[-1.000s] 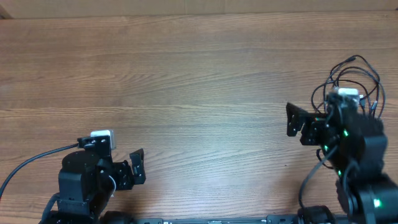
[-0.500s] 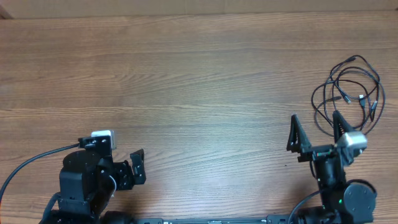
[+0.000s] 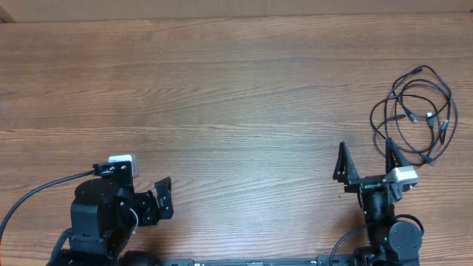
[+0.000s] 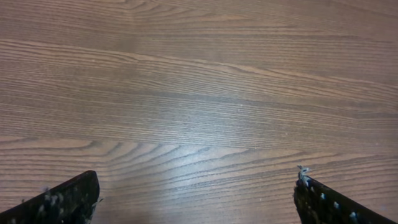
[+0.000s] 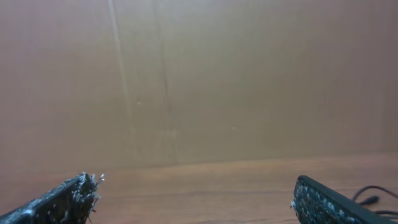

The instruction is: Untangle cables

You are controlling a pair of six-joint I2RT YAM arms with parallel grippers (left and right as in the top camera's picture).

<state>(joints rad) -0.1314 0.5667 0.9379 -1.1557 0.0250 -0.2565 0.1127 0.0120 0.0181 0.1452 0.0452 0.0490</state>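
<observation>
The cables [image 3: 414, 111] are thin black cords with small plug ends, looped together at the far right of the wooden table in the overhead view. One loop end [image 5: 373, 198] shows at the lower right of the right wrist view. My right gripper [image 3: 366, 159] is open and empty, near the front edge, just below and left of the cables, not touching them. Its fingertips [image 5: 196, 193] frame the wall and the table's far edge. My left gripper [image 3: 164, 196] is open and empty at the front left, far from the cables; its fingertips [image 4: 196, 193] hover over bare wood.
A thick black arm cable [image 3: 33, 193] runs off the left gripper's wrist to the left edge. A brown wall [image 5: 199, 74] rises behind the table's far edge.
My right arm has pulled back from over the cables toward the front edge and tucked in. The cables lie uncovered on the table. The left arm has not moved.
</observation>
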